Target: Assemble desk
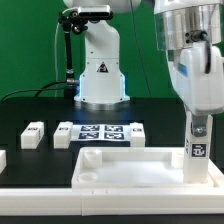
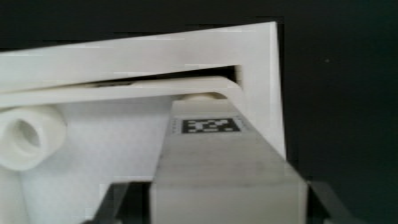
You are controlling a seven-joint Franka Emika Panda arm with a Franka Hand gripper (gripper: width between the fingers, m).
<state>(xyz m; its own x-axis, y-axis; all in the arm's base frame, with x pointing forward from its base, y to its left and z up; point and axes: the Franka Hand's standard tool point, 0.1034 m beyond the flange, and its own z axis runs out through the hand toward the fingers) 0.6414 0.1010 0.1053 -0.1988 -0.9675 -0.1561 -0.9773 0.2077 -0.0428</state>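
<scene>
The white desk top lies flat at the front of the table, rim up. A square white leg with a black-and-white tag stands upright at its corner on the exterior view's right. My gripper comes down from above and is shut on the leg's upper part. In the wrist view the leg runs from between my fingers to the corner of the desk top, its far end touching the raised rim. A round socket sits inside the top beside it.
The marker board lies behind the desk top. Two loose tagged legs lie at the exterior view's left, and another white part shows at the edge. A big white robot body stands at the back.
</scene>
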